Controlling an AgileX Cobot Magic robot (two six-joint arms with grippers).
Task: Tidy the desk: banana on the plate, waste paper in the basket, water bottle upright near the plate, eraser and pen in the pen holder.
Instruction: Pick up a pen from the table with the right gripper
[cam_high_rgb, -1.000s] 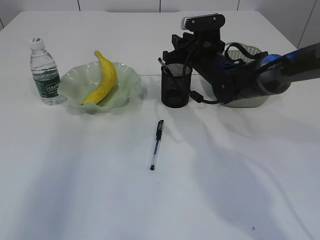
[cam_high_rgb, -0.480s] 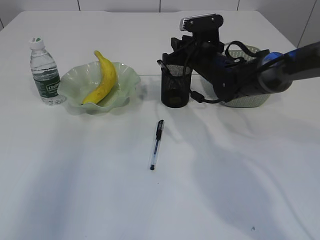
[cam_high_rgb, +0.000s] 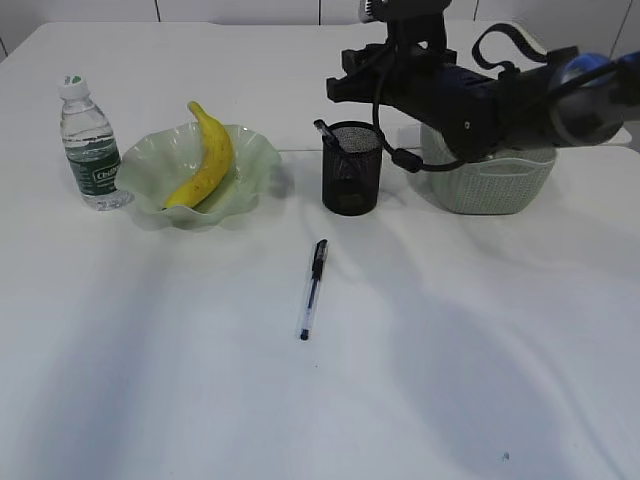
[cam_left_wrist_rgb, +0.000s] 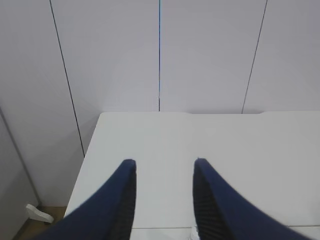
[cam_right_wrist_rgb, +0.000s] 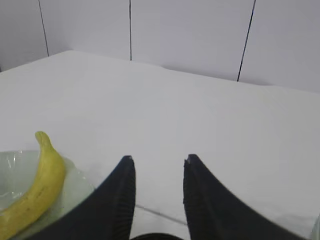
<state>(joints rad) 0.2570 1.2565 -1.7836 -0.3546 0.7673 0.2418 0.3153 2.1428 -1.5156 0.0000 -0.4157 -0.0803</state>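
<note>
Near mid-desk lies the pen (cam_high_rgb: 313, 289): light, stiff, slick (grasp mid-barrel); right gripper (cam_right_wrist_rgb: 157, 165) above the pen holder (cam_high_rgb: 352, 180), parted, empty.

Pale panelled wall (cam_left_wrist_rgb: 200, 50) with dark seams behind

pale panelled walls (cam_left_wrist_rgb: 210, 55) with dark vertical seams, even light
</note>
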